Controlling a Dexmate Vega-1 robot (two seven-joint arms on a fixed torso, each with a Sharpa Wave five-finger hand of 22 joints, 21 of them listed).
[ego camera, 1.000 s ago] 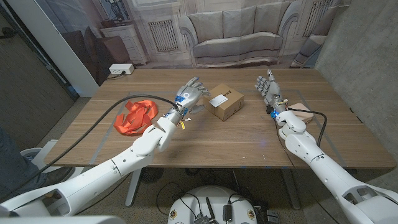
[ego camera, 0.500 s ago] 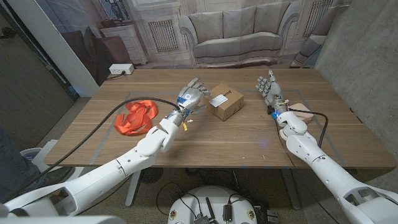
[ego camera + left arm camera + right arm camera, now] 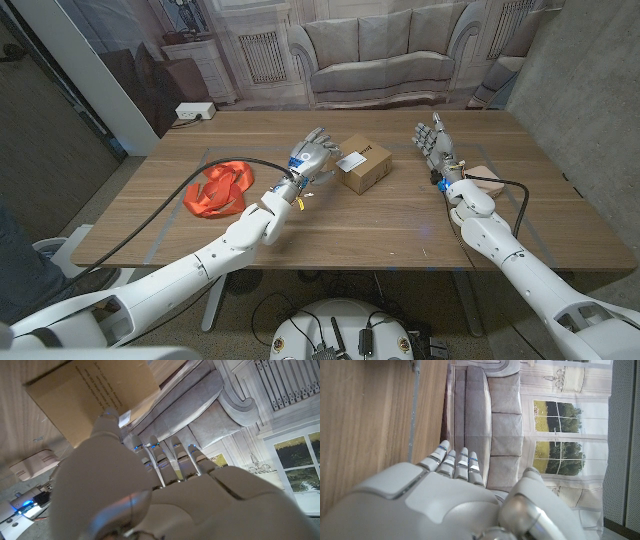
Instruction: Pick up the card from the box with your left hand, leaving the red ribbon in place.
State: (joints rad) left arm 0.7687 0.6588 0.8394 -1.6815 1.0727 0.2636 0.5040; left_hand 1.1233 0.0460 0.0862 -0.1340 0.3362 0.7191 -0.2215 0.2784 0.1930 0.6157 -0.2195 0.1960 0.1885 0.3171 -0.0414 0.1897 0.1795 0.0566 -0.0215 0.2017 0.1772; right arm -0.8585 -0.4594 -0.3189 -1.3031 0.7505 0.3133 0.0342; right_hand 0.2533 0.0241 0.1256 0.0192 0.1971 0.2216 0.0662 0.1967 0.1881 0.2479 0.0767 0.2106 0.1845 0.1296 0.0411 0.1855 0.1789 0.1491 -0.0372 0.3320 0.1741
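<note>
Head view: a wooden table carried a small cardboard box near its middle, with a white card lying on the box's top at the side facing the left hand. The left hand was raised just beside that side of the box, its fingers slightly apart and reaching toward the card; whether a fingertip touched the card or the box could not be told, and nothing was visibly held. A black cable ran along the left arm. The red ribbon lay bunched on the table, well apart from the box, on the far side of the left arm. The right hand stood upright with palm vertical and fingers apart, holding nothing, on the other side of the box and clear of it. A pale wooden block lay near the right wrist.

Left wrist view: the palm side of the left hand appeared with its fingers spread, and the printed side of the box close beyond the fingertips.

Right wrist view: the right hand showed straight, separated fingers above the table surface.
</note>
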